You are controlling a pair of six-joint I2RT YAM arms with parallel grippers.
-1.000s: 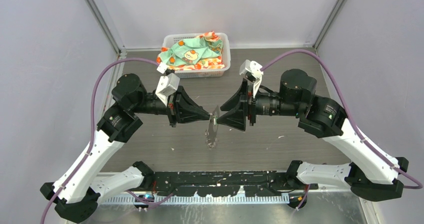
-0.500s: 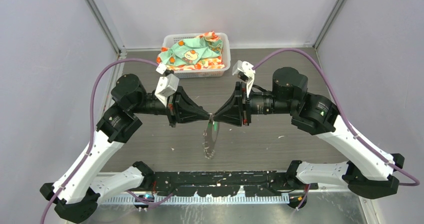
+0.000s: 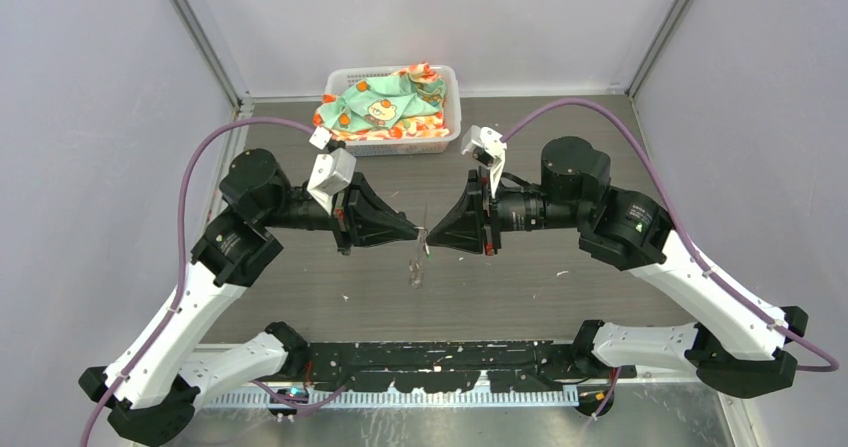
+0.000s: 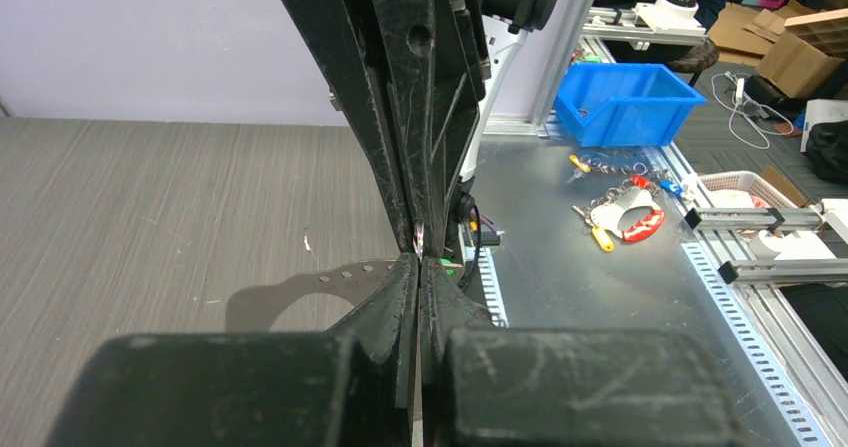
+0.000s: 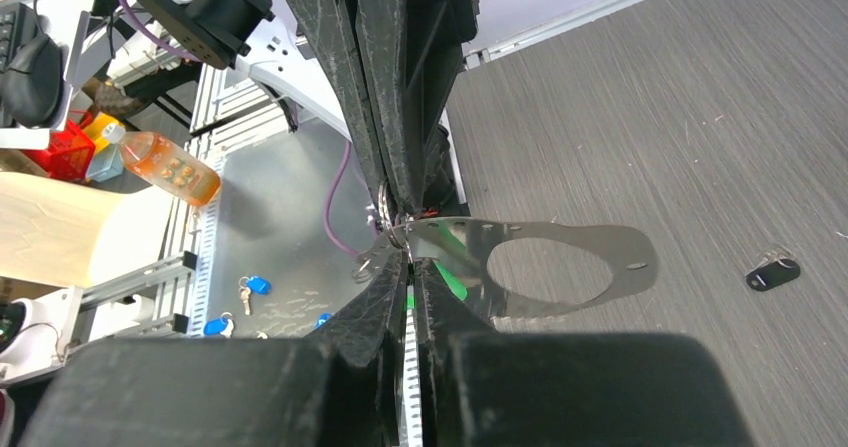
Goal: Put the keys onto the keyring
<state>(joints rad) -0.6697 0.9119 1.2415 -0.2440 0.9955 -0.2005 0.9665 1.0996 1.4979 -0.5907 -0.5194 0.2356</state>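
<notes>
The keyring (image 5: 590,229) is a flat silver loop with small holes, held above the table between both grippers. It shows edge-on in the top view (image 3: 419,263), but its flat face shows in the left wrist view (image 4: 330,281). My left gripper (image 3: 417,233) (image 4: 418,259) is shut on the keyring's edge. My right gripper (image 3: 431,239) (image 5: 410,263) is shut tip to tip against it, on the green-headed key (image 5: 452,279) at the ring. The black-headed key (image 5: 773,273) lies on the table beyond the ring.
A white basket (image 3: 452,137) full of patterned cloth stands at the back of the table. Off the table's near edge lie a metal bench with a blue bin (image 4: 625,102), spare blue-tagged keys (image 5: 250,287) and a bottle (image 5: 165,164).
My right gripper has moved left until its tips meet the left gripper's. The keyring has turned from a hanging oval to nearly edge-on in the top view.
</notes>
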